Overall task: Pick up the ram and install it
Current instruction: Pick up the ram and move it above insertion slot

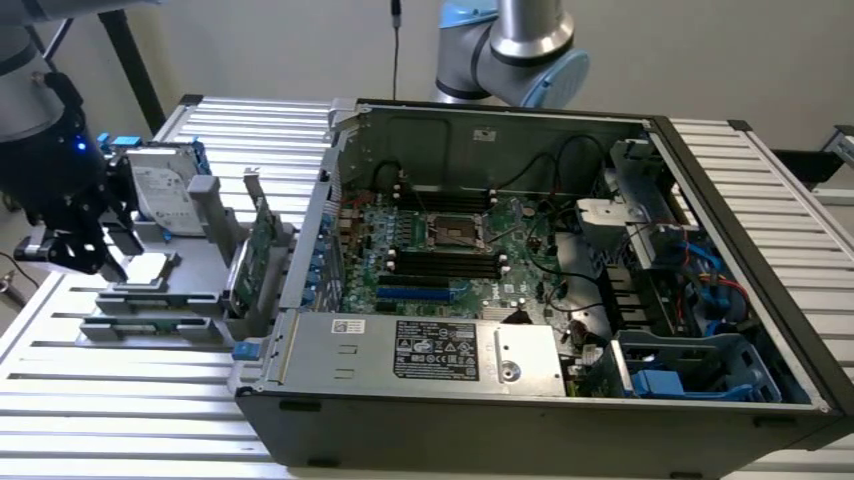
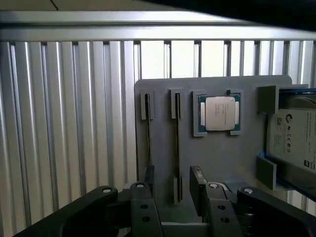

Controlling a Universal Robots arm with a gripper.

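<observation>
Ram (image 2: 177, 148) edge-on between spread pincer (image 2: 173, 173), wrist view, computer case (image 1: 441, 425), exterior view

The ram (image 2: 177, 148) stands on its long edge in a narrow slot of the gray holder (image 2: 232, 158). From my wrist I see just its top edge, a thin, dark, straight line running the slot's length. It sits low and upright. The holder lies at the exterior view's left, outside the case (image 1: 534, 440), so the ram is not yet installed. The next slot (image 2: 148, 128) shows a like dark line; whether that is another stick I cannot tell.
</observation>
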